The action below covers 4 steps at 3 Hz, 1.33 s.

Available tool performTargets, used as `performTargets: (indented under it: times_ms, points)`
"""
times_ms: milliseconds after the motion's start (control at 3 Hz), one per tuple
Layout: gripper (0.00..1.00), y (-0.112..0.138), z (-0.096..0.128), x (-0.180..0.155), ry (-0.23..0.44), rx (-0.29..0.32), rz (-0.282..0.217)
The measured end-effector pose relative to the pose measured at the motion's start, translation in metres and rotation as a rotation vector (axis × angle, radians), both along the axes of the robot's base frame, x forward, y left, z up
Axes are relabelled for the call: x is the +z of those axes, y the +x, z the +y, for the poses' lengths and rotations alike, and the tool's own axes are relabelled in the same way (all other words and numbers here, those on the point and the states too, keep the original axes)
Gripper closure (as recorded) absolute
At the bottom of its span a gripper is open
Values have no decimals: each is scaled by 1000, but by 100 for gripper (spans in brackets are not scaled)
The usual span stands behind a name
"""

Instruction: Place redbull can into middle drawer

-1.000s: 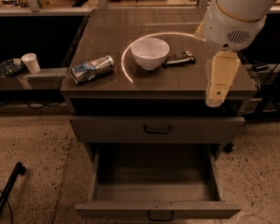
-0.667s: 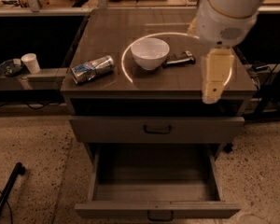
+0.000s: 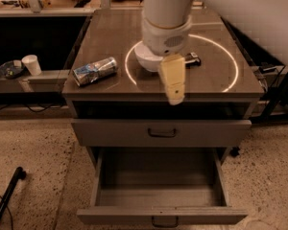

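The redbull can (image 3: 95, 71) lies on its side near the front left of the cabinet top (image 3: 110, 37), silver and blue and a little dented. The middle drawer (image 3: 163, 215) is pulled out wide below, and its grey inside shows nothing in it. My gripper (image 3: 174, 98) hangs from the white arm (image 3: 167, 18) over the front middle of the cabinet top. It is to the right of the can and apart from it, and it holds nothing that I can see.
A white bowl (image 3: 145, 61) stands partly hidden behind my arm, with a black-and-silver bar (image 3: 193, 59) to its right. The upper drawer front (image 3: 161, 132) is closed. A paper cup (image 3: 31, 64) and a dish (image 3: 9, 69) sit on a low shelf at the left. A black cable (image 3: 7, 195) lies on the floor.
My arm and gripper have swung left from the cabinet's right edge to its front middle, now covering part of the bowl. The can and the drawers have not moved.
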<state>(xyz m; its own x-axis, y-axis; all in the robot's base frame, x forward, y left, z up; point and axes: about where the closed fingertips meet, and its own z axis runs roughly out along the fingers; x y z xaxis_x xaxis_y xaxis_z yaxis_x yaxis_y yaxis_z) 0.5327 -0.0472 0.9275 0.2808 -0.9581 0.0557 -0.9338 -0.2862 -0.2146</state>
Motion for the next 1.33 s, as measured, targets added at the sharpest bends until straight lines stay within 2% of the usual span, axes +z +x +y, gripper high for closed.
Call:
performTargets:
  times_ms: [333,667,1000,1333]
  points:
    - [0,8,32,-22,-48,76,11]
    - [0,8,32,-22,-48,76,11]
    - [0,27,44,-19,-25,111,-2]
    - [0,52,64,-20,1,175,-7]
